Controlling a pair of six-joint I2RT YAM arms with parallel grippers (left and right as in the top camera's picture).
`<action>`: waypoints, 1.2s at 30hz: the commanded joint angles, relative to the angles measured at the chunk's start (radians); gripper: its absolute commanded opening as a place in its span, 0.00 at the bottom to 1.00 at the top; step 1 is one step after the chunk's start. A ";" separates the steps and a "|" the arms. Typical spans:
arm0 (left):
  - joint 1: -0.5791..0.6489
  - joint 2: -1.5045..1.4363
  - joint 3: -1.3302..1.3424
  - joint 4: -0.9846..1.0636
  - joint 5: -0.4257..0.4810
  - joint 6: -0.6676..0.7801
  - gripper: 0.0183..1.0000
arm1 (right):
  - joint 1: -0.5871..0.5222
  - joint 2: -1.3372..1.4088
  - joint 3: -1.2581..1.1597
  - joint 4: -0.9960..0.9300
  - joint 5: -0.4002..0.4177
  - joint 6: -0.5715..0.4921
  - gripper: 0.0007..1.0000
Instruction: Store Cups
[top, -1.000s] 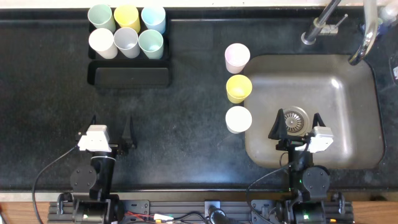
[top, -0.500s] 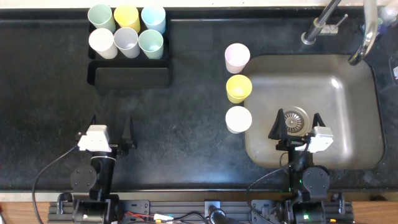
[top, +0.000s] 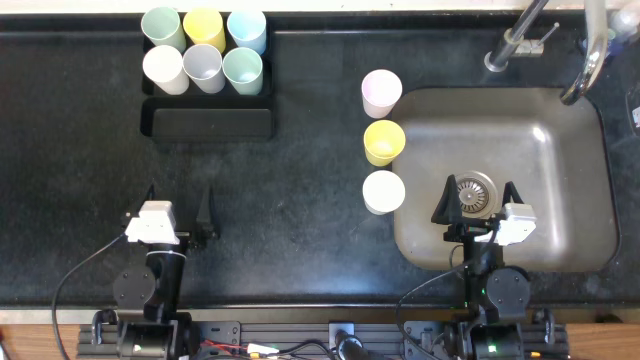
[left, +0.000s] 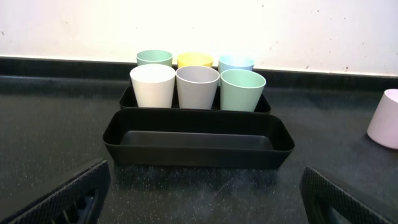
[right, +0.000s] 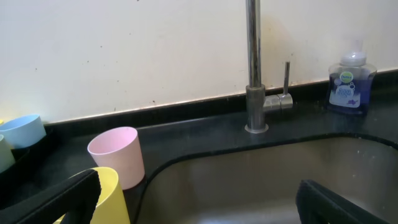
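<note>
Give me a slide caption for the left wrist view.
Six cups stand in the rear tray, behind a second black tray.

1. Black speckled countertop (top: 300, 150), with a steel sink (top: 540, 130) set in at the right.
2. Pink cup (top: 381, 92), yellow cup (top: 384, 142) and white cup (top: 383, 191) stand in a line beside the sink.
3. Empty tray (top: 210, 123) sits just beside the cup-filled tray (left: 126, 99).

In the left wrist view, the pale pink plastic cup (left: 387, 127) is cut off by the picture's edge. The back row of three pastel cups (left: 194, 59) shows rims alone behind the front row (left: 198, 86). In the right wrist view, the yellow plastic cup (right: 115, 198) and the light blue plastic cup (right: 22, 130) are also cut off by picture edges. In the top view, the tall chrome tap (top: 520, 30) is cropped.
</note>
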 joint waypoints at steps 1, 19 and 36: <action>-0.009 -0.008 -0.003 0.001 0.013 0.015 1.00 | -0.005 -0.010 -0.013 0.005 -0.003 0.004 1.00; -0.008 0.549 0.370 0.109 0.311 -0.117 1.00 | -0.005 -0.010 -0.013 0.005 -0.003 0.004 1.00; -0.462 2.164 2.385 -1.003 0.140 -0.473 1.00 | -0.005 -0.010 -0.013 0.005 -0.003 0.004 1.00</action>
